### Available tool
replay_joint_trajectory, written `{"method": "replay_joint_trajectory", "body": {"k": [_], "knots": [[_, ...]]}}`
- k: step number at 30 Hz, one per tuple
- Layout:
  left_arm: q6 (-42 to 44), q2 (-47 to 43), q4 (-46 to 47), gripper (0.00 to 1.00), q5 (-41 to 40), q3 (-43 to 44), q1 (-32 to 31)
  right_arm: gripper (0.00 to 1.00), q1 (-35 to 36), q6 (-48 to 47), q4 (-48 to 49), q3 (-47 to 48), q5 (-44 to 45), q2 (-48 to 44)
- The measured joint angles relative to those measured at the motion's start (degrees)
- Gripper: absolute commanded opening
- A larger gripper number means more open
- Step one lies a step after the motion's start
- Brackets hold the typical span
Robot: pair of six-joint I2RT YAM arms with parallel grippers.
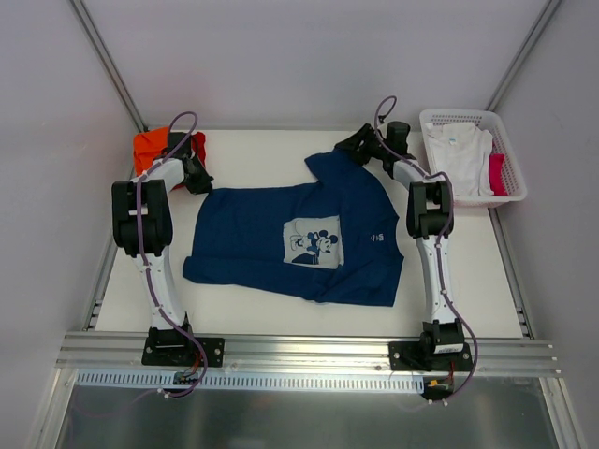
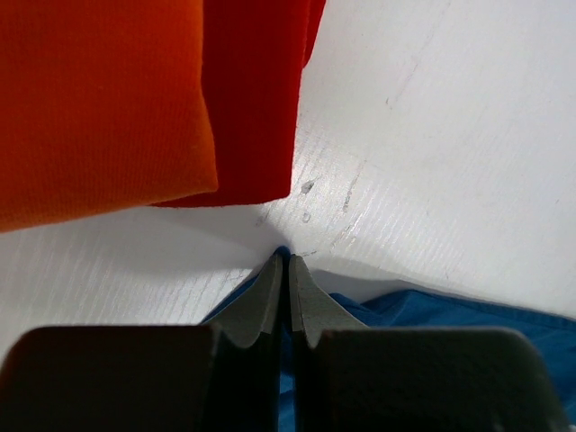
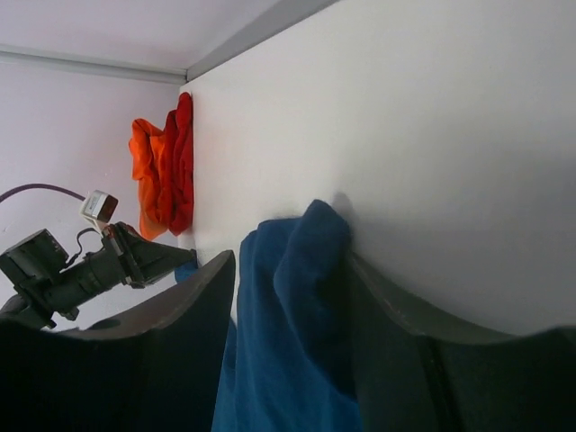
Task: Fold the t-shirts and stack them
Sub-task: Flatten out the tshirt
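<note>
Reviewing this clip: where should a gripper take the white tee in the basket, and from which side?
Pinch the white tee at its bunched upper folds, from straight above. It lies loosely heaped inside the basket, whose lattice walls block a sideways approach.

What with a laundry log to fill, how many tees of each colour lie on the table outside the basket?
Navy tee: 1
Orange tee: 1
Red tee: 1
Total: 3
</note>
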Motion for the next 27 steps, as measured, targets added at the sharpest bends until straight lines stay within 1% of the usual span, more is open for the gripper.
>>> {"method": "replay_joint_trajectory", "body": {"k": [1,3,4,12,17,21,24,27], "knots": [[0.0,0.0,0.0,0.00,0.0,0.0,0.0,0.46,0.3,0.3,0.6,-0.7,-0.5,0.0],[0.0,0.0,0.0,0.00,0.2,0.0,0.0,0.38,1.0,0.0,0.9,-1.4,-0.9,-0.3],[0.0,0.0,0.0,0.00,0.3,0.0,0.0,0.29,1.3,-0.1,0.9,-1.8,-0.9,-0.3],[0.0,0.0,0.0,0.00,0.6,0.0,0.0,0.01,1.6,-0.9,1.1,-4.7,-1.1,-1.2],[0.0,0.0,0.0,0.00,0.7,0.0,0.0,0.00,1.5,-2.0,0.8,-7.5,-1.1,-2.9],[0.1,-0.1,0.0,0.00,0.7,0.0,0.0,0.00,1.5,-3.8,-1.0,-11.6,-0.9,-6.6],[0.4,-1.1,-1.0,0.00,0.7,0.0,-0.2,0.00,1.5,-6.2,-3.3,-15.3,-0.5,-11.7],[0.7,-4.2,-1.9,0.00,0.8,-0.2,-0.9,0.00,1.7,-10.0,-7.0,-18.7,0.7,-19.2]]}}
